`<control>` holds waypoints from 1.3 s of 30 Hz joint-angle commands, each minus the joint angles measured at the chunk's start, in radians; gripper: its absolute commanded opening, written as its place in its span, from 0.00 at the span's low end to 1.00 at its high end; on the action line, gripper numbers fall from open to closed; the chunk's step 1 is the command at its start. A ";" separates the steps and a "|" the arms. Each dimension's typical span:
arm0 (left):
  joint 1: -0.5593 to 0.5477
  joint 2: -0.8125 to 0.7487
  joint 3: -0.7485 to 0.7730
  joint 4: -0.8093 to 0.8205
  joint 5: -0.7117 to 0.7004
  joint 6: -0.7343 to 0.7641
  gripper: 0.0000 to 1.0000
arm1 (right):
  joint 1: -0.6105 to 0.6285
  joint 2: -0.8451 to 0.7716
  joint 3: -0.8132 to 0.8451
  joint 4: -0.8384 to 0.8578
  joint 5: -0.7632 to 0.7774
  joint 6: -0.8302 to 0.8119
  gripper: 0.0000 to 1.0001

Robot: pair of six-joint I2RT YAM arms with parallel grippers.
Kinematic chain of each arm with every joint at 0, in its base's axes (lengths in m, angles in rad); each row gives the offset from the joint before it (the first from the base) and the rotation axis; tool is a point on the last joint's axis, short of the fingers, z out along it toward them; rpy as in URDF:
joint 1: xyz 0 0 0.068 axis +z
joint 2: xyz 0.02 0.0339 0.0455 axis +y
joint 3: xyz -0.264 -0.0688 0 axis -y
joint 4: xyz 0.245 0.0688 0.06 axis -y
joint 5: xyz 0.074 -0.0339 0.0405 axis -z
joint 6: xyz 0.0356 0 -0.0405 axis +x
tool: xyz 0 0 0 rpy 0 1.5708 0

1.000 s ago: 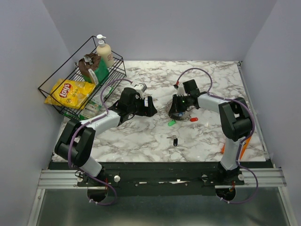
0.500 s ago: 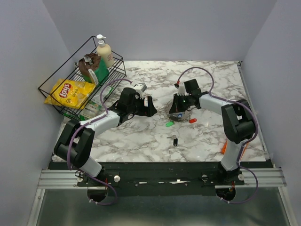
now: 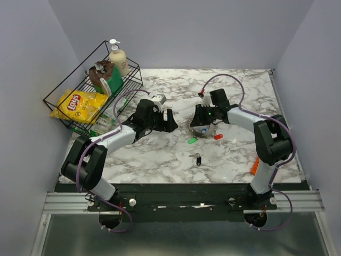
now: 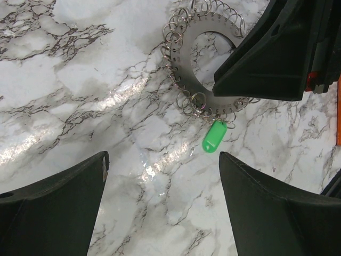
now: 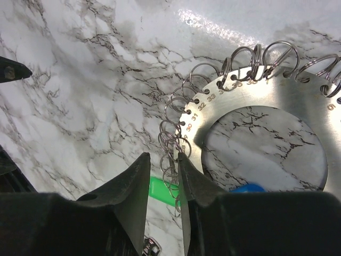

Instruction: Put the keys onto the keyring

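The keyring (image 5: 256, 90), a flat silvery disc with a wide round hole, stamped numbers and a fringe of small wire loops around its edge, lies flat on the marble table (image 3: 154, 154) between the two arms. The right gripper (image 5: 163, 156) is tipped down over its near-left edge. Its jaws stand only a narrow slit apart, with a few of the wire loops inside the gap; I cannot tell whether they are pinching those loops or merely flanking them. The left gripper (image 4: 162, 160) hovers just beside the ring with its jaws spread wide, holding nothing. A green key (image 4: 214, 136) lies at the rim of the keyring, touching its loops. A blue key (image 5: 248, 188) shows within the hole, partly hidden by the right finger. A red key (image 3: 218, 136) rests near the ring, and a black key (image 3: 198, 159) lies apart, nearer the bases. An orange piece (image 3: 255, 166) sits by the right arm. A wire basket (image 3: 130, 85) at the far left holds a chips bag (image 3: 80, 104) and a soap bottle (image 3: 119, 57).
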 commanded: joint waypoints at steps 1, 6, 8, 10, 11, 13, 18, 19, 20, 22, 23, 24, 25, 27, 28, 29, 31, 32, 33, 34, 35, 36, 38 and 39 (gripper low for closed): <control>-0.004 -0.027 -0.009 -0.012 -0.020 0.022 0.93 | 0.006 0.029 0.001 0.025 -0.030 -0.024 0.37; -0.004 -0.025 -0.006 -0.013 -0.020 0.025 0.93 | 0.006 0.060 0.018 0.028 -0.039 -0.021 0.39; -0.004 -0.028 -0.006 -0.013 -0.021 0.025 0.93 | 0.006 0.067 0.026 0.028 -0.036 -0.018 0.40; -0.004 -0.030 -0.007 -0.013 -0.018 0.025 0.93 | 0.006 0.075 0.029 0.028 -0.015 -0.012 0.40; -0.002 -0.030 -0.007 -0.013 -0.021 0.026 0.93 | 0.006 0.077 0.030 0.028 -0.010 -0.011 0.40; -0.004 -0.030 -0.006 -0.015 -0.021 0.026 0.93 | 0.005 0.078 0.029 0.033 0.000 -0.009 0.41; -0.004 -0.027 -0.001 -0.015 -0.018 0.026 0.93 | 0.006 0.103 0.038 0.034 -0.036 -0.001 0.42; -0.004 -0.028 -0.001 -0.016 -0.018 0.026 0.93 | 0.006 0.107 0.038 0.038 -0.048 0.002 0.42; -0.004 -0.027 -0.001 -0.016 -0.020 0.026 0.93 | 0.006 0.112 0.038 0.039 -0.052 0.003 0.42; -0.004 -0.027 -0.001 -0.019 -0.023 0.028 0.93 | 0.006 0.117 0.037 0.039 -0.055 0.006 0.41; -0.004 -0.028 -0.001 -0.019 -0.021 0.026 0.93 | 0.006 0.118 0.037 0.039 -0.053 0.008 0.41; -0.004 -0.030 -0.003 -0.018 -0.023 0.026 0.93 | 0.006 0.120 0.037 0.038 -0.052 0.008 0.41; -0.004 -0.030 -0.004 -0.018 -0.021 0.026 0.93 | 0.006 0.120 0.035 0.039 -0.050 0.009 0.41; -0.004 -0.031 -0.004 -0.016 -0.021 0.025 0.93 | 0.005 0.124 0.035 0.038 -0.052 0.006 0.41; -0.004 -0.031 -0.004 -0.016 -0.021 0.026 0.93 | 0.006 0.124 0.035 0.038 -0.059 0.005 0.41; -0.004 -0.033 -0.004 -0.018 -0.023 0.025 0.93 | 0.006 0.124 0.035 0.039 -0.065 0.008 0.40; -0.004 -0.034 -0.006 -0.016 -0.023 0.025 0.93 | 0.006 0.118 0.035 0.038 -0.082 0.006 0.39; -0.004 -0.036 -0.007 -0.016 -0.023 0.025 0.93 | 0.006 0.118 0.029 0.038 -0.085 0.006 0.39; -0.002 -0.036 -0.006 -0.018 -0.026 0.026 0.93 | 0.005 0.114 0.027 0.038 -0.088 0.005 0.38; -0.004 -0.036 -0.006 -0.018 -0.026 0.026 0.93 | 0.006 0.109 0.023 0.039 -0.098 0.005 0.38; -0.004 -0.036 -0.007 -0.018 -0.026 0.026 0.93 | 0.006 0.106 0.020 0.039 -0.102 0.003 0.38; -0.004 -0.036 -0.007 -0.019 -0.029 0.028 0.93 | 0.006 0.101 0.015 0.038 -0.104 0.003 0.38; -0.004 -0.036 -0.007 -0.019 -0.027 0.026 0.93 | 0.008 0.095 0.007 0.036 -0.113 0.003 0.37; -0.004 -0.036 -0.010 -0.018 -0.029 0.026 0.93 | 0.006 0.092 0.006 0.036 -0.115 0.003 0.37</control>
